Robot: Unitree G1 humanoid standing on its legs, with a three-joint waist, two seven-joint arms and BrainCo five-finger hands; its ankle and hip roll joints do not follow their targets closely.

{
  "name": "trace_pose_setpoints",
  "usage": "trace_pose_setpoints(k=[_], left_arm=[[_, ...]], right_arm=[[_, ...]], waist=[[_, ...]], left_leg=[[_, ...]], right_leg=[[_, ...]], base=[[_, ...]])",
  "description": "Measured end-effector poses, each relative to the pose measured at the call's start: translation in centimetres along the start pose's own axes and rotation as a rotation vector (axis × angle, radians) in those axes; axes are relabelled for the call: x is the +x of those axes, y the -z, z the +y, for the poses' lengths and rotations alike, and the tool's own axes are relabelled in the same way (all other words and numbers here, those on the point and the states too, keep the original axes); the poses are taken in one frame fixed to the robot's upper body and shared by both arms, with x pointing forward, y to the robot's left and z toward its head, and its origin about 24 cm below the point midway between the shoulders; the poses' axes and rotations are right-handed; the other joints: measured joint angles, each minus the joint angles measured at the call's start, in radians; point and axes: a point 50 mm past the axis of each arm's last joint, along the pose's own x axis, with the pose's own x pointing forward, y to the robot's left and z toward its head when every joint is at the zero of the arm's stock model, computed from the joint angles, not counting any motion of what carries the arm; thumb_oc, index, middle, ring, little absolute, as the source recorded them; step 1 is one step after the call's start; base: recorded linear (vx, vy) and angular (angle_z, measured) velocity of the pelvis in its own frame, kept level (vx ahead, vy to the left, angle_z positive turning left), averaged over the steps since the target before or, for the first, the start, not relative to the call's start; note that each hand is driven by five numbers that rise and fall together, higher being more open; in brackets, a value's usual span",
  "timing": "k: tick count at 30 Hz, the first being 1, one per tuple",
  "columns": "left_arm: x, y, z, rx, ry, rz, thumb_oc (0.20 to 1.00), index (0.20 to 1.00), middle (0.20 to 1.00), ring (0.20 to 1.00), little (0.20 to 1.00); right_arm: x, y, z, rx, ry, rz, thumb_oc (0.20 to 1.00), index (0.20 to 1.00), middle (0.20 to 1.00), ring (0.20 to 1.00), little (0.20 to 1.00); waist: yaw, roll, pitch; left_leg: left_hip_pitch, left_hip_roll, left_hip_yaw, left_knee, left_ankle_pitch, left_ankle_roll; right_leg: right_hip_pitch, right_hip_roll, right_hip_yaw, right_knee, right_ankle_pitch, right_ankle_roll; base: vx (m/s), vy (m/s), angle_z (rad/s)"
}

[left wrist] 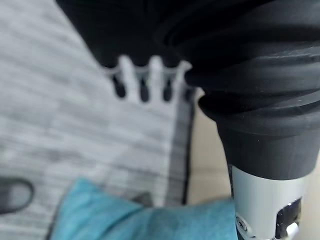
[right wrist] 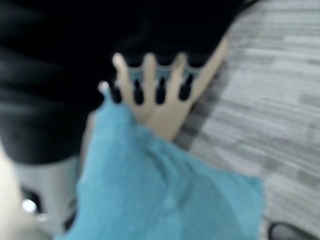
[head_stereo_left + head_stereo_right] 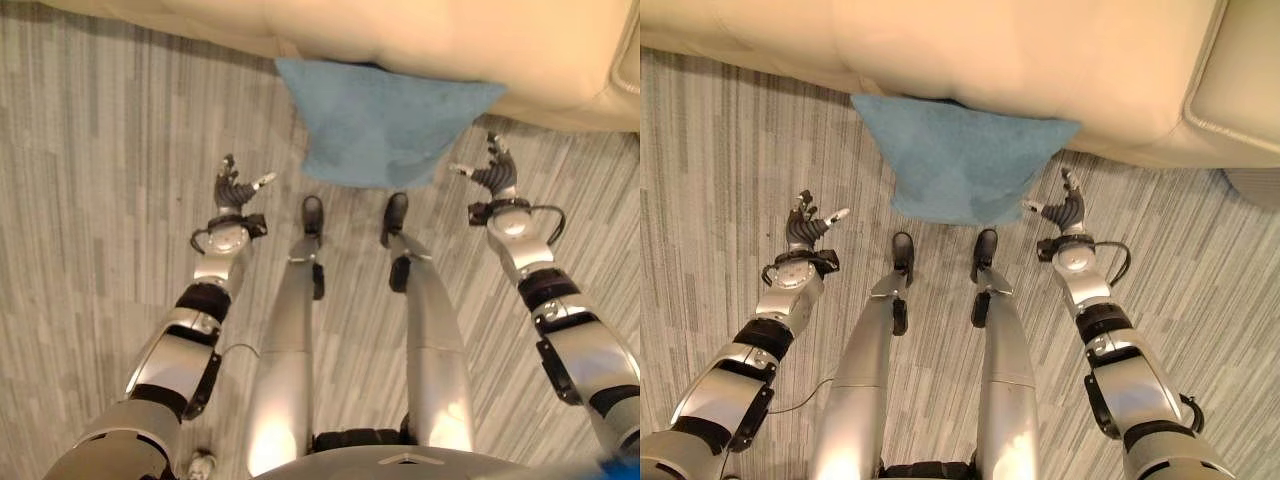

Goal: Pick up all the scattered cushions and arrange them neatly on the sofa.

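In the head views both hands hung over the grey striped floor (image 3: 110,150), palms turned toward each other, with the cushion between them. The left hand (image 3: 234,187) sat left of centre, fingers loosely spread and relaxed, holding nothing — well apart from the cushion's left edge. The right hand (image 3: 494,172) sat at right of centre, likewise loose and empty, its thumb reaching toward the cushion's right corner and just beside it; whether it touched could not be told. Beyond the hands, at upper centre of the frame, the blue cushion (image 3: 385,125) lay on the floor, its far edge tucked against the base of the cream sofa (image 3: 470,40), its near edge pointing back toward the robot. The sofa ran across the whole top of the frame — a padded arm or corner section (image 3: 1240,95) showed at the upper right in the right eye view.
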Motion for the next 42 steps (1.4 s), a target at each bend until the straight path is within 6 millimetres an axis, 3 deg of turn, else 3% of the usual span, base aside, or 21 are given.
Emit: trace_pose_setpoints(k=[4, 13, 20, 26, 31, 37, 42], left_arm=[[1.7, -4.6, -1.0, 0.027, 0.005, -0.112, 1.000, 1.000, 1.000, 1.000, 1.000], [2.9, -10.4, -2.4, 0.064, 0.027, -0.247, 1.000, 1.000, 1.000, 1.000, 1.000], [3.7, -12.4, -1.8, 0.110, -0.016, -0.270, 1.000, 1.000, 1.000, 1.000, 1.000], [3.9, -12.2, -1.4, 0.161, -0.028, -0.247, 1.000, 1.000, 1.000, 1.000, 1.000], [3.8, -14.2, -3.0, 0.208, 0.011, -0.300, 1.000, 1.000, 1.000, 1.000, 1.000], [2.7, -16.8, -7.5, 0.226, 0.105, -0.393, 1.000, 1.000, 1.000, 1.000, 1.000], [2.7, -17.3, -8.0, 0.241, 0.073, -0.378, 1.000, 1.000, 1.000, 1.000, 1.000]], right_arm=[[1.8, -3.9, -1.1, 0.005, 0.047, -0.099, 1.000, 1.000, 1.000, 1.000, 1.000], [3.2, -6.4, -2.3, -0.055, 0.086, -0.137, 1.000, 1.000, 1.000, 1.000, 1.000], [4.1, -8.9, -2.8, -0.066, 0.101, -0.179, 1.000, 1.000, 1.000, 1.000, 1.000], [4.4, -10.3, -4.0, -0.073, 0.122, -0.209, 1.000, 1.000, 1.000, 1.000, 1.000], [4.7, -12.6, -3.6, -0.119, 0.103, -0.266, 1.000, 1.000, 1.000, 1.000, 1.000], [4.7, -14.6, -2.0, -0.135, 0.069, -0.301, 1.000, 1.000, 1.000, 1.000, 1.000], [4.5, -15.3, -0.5, -0.136, 0.050, -0.316, 1.000, 1.000, 1.000, 1.000, 1.000]], waist=[[-0.018, -0.001, 0.000], [-0.035, -0.001, -0.003], [-0.032, -0.001, -0.003], [-0.017, -0.001, -0.003], [-0.012, 0.000, -0.004], [-0.010, 0.000, -0.004], [-0.010, 0.001, -0.004]], left_leg=[[-0.133, 0.008, 0.009, 0.094, -0.018, 0.001], [-0.303, 0.023, 0.030, 0.193, -0.042, 0.004], [-0.391, 0.032, 0.044, 0.252, -0.051, 0.004], [-0.417, 0.036, 0.049, 0.270, -0.053, 0.004], [-0.447, 0.037, 0.048, 0.281, -0.058, 0.003], [-0.447, 0.037, 0.048, 0.283, -0.058, 0.007], [-0.447, 0.043, 0.048, 0.282, -0.058, 0.006]], right_leg=[[-0.133, 0.006, 0.021, 0.077, -0.007, -0.007], [-0.311, 0.014, 0.048, 0.161, -0.017, -0.004], [-0.407, 0.014, 0.060, 0.215, -0.018, -0.017], [-0.437, 0.017, 0.066, 0.230, -0.018, -0.017], [-0.463, 0.018, 0.066, 0.237, -0.019, -0.021], [-0.462, 0.019, 0.067, 0.235, -0.014, -0.020], [-0.462, 0.029, 0.068, 0.229, -0.011, -0.021]], base=[[0.02, -0.011, -0.06], [0.00, -0.009, -0.05], [0.01, -0.011, 0.00], [0.00, -0.006, 0.00], [0.00, -0.007, 0.00], [0.00, 0.000, 0.00], [0.00, 0.003, -0.02]])
